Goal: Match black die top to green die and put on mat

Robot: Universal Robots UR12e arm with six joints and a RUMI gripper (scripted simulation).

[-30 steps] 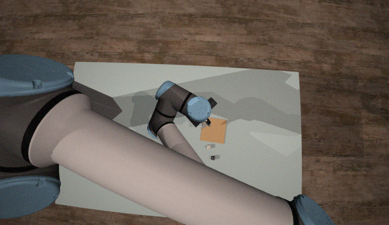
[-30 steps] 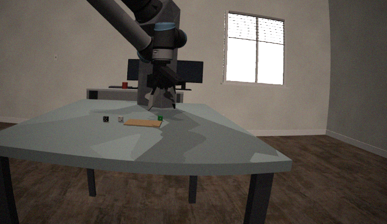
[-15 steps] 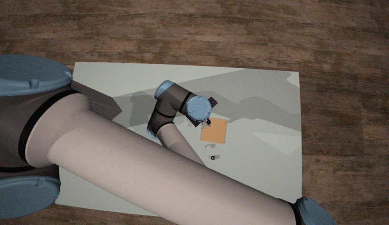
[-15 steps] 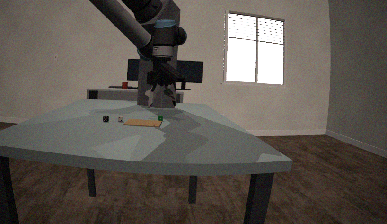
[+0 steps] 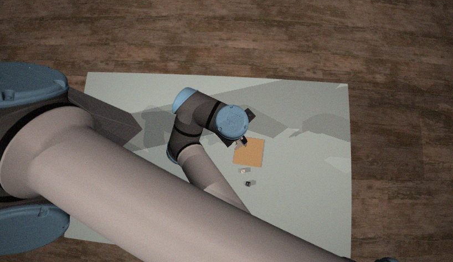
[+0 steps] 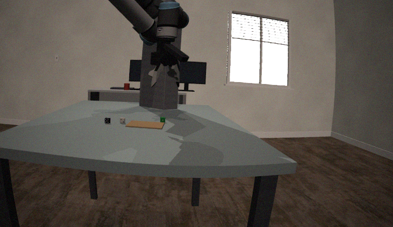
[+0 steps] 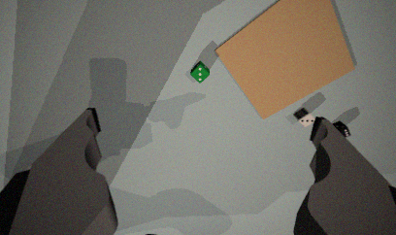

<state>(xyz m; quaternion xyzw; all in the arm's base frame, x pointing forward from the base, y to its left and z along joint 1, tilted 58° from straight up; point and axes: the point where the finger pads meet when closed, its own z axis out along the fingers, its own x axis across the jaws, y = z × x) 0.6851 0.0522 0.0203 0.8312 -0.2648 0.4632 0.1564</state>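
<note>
The green die (image 7: 200, 73) sits flat on the table beside a corner of the orange mat (image 7: 289, 49) and shows three pips on top. It also shows in the side view (image 6: 162, 119). The black die (image 7: 342, 128) lies off the mat beyond the white die (image 7: 306, 120), partly behind my right finger. Its top number is too small to read. In the side view the black die (image 6: 107, 120) is left of the white die (image 6: 122, 120) and the mat (image 6: 145, 124). My gripper (image 7: 204, 114) (image 6: 164, 78) is open and empty, high above the table, over the spot near the green die.
In the overhead view my arm covers the table's left and front, and the wrist hides the green die. The mat (image 5: 248, 152), white die (image 5: 242, 170) and black die (image 5: 247, 183) lie in a row. A grey pedestal (image 6: 158, 79) stands at the table's back.
</note>
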